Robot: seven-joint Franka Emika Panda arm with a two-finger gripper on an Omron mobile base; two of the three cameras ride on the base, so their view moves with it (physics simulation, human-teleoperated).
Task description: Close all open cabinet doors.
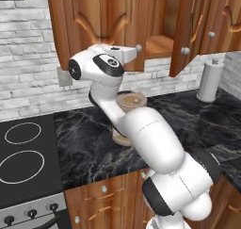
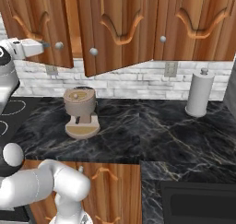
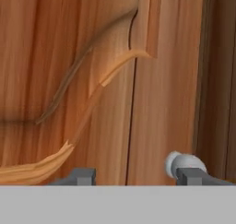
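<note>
At the far left, the black electric stove top (image 1: 23, 152) with white rings lies beside the dark marble bench (image 1: 89, 143). Above it, the robot's end effector (image 3: 138, 176) is pressed up against the left glossy reddish-brown wooden cabinet door (image 1: 101, 20), close to the round silver knob (image 1: 138, 48) of this door. In the hand view the two dark finger tips (image 3: 83, 176) stand apart, and the right one touches the knob, but I cannot tell if they grip anything. This door stands swung out from the cupboard. To the right, the second reddish-brown cabinet door (image 1: 186, 30) also hangs open, with the cupboard's inside visible between them. Below stands a beige round coffee machine (image 2: 80, 112), and far right a white paper towel roll (image 2: 199, 96). The step in hand seems to be closing the left door; next, I think, a steady push toward the cupboard is needed.
</note>
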